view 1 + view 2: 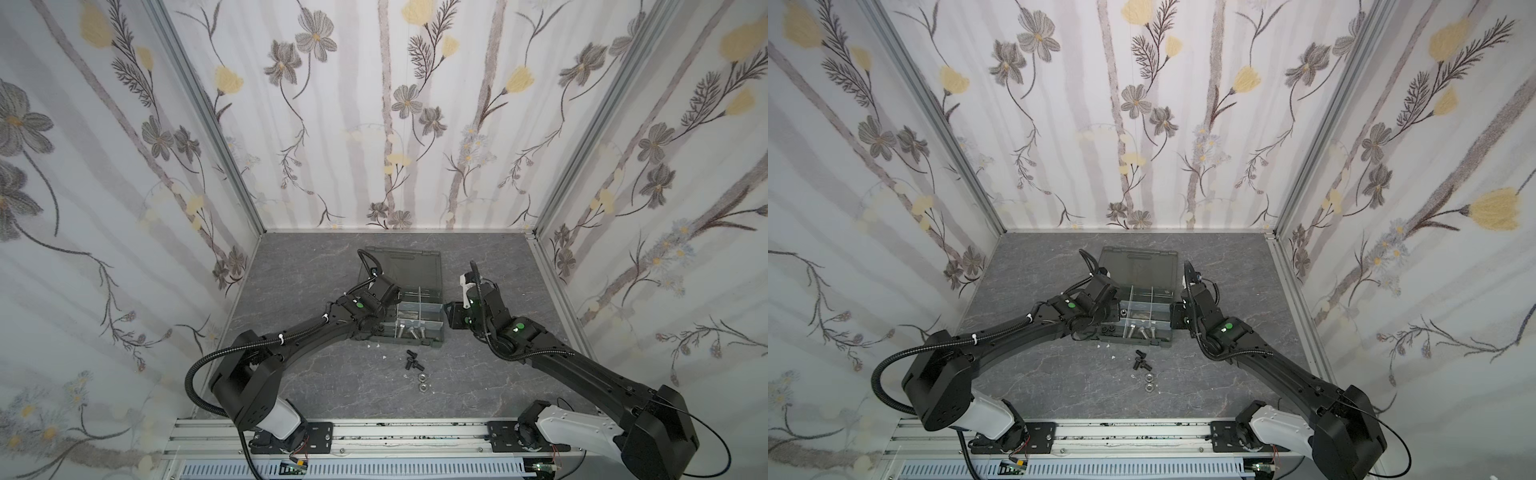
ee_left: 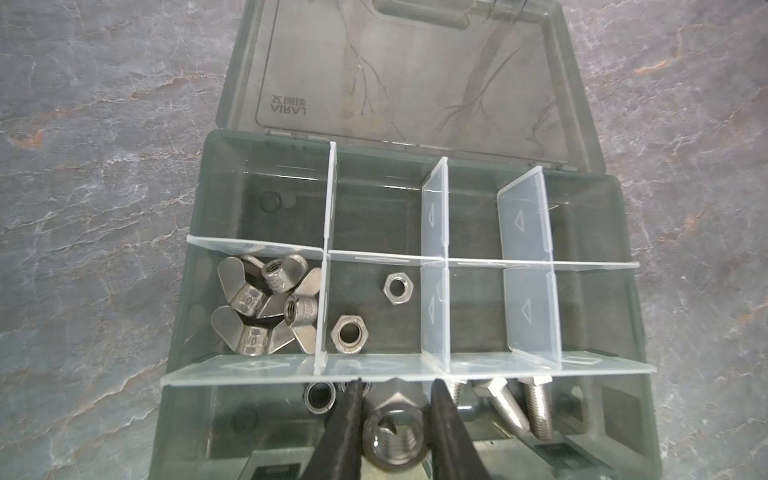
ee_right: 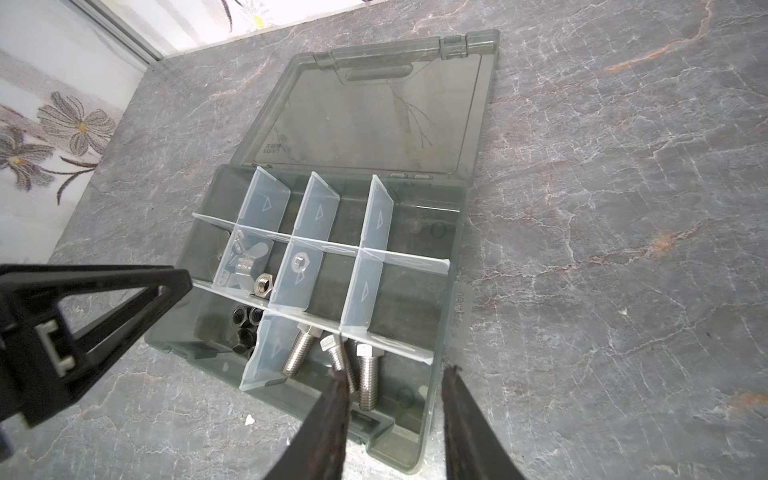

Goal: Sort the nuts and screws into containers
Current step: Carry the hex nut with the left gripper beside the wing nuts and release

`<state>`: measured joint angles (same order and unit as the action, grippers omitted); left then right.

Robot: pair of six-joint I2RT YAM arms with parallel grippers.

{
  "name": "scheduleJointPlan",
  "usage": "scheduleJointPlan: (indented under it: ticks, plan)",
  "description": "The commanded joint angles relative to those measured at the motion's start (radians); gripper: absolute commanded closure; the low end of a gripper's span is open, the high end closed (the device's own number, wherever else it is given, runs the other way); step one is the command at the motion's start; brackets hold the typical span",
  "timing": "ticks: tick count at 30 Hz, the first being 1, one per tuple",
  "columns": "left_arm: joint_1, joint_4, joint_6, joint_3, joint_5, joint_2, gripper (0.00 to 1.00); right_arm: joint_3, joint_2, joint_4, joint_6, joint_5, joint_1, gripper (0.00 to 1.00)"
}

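Note:
My left gripper is shut on a large silver hex nut, held above the front row of the open dark grey case. Three silver screws lie in a front compartment, and black nuts lie in the one beside it. The middle row holds wing nuts and two silver hex nuts. My right gripper is open. It hovers by the case's right side, with neither finger inside.
Two silver nuts and three small black fasteners lie loose on the grey table in front of the case. The case's smoky lid lies open behind it. Patterned walls enclose the table on three sides.

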<state>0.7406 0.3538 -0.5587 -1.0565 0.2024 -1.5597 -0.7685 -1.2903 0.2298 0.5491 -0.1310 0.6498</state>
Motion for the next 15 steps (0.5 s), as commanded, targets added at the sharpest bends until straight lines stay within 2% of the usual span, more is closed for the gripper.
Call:
scheduleJointPlan:
  ticks: [1, 15]
  plan:
    - [-0.026, -0.039, 0.053, -0.019, -0.029, -0.043, 0.76, 0.006, 0.016, 0.01, 0.016, -0.012, 0.001, 0.62]
    - [-0.058, -0.076, 0.101, -0.083, -0.053, -0.187, 0.74, 0.054, 0.058, 0.042, 0.049, -0.012, 0.001, 0.62]
